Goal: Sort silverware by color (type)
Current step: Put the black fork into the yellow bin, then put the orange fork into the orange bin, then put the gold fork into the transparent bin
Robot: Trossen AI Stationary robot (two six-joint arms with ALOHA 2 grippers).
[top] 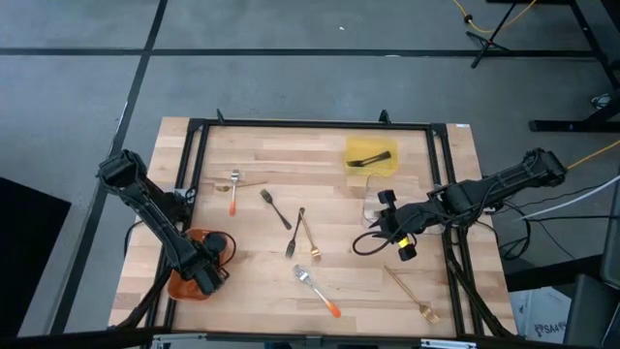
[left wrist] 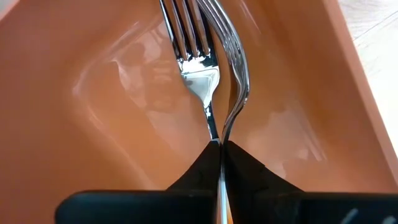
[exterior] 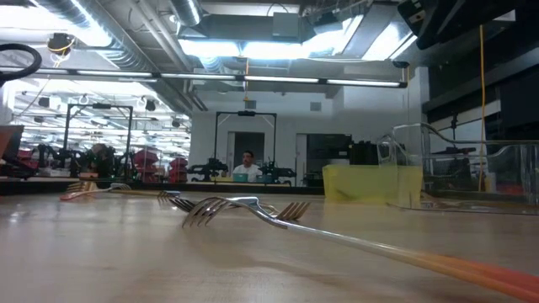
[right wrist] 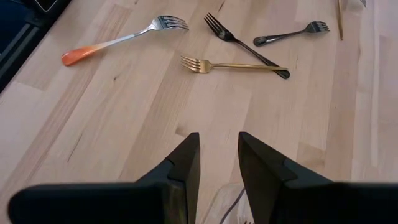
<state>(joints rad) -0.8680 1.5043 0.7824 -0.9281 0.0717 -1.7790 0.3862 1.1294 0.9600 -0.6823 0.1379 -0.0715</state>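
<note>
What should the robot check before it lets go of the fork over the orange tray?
1. Left gripper is shut on a silver fork: ok.
2. The fork hangs over the orange tray, with a second silver fork close beside it there: ok.
3. Whether the held fork's handle is orange: cannot tell, the fingers hide it.
4. Right gripper is open, holds nothing and waits above the table far from the tray: ok.
5. Sorting finished: not ok. An orange-handled fork, a gold fork and two black forks lie loose on the table.
</note>
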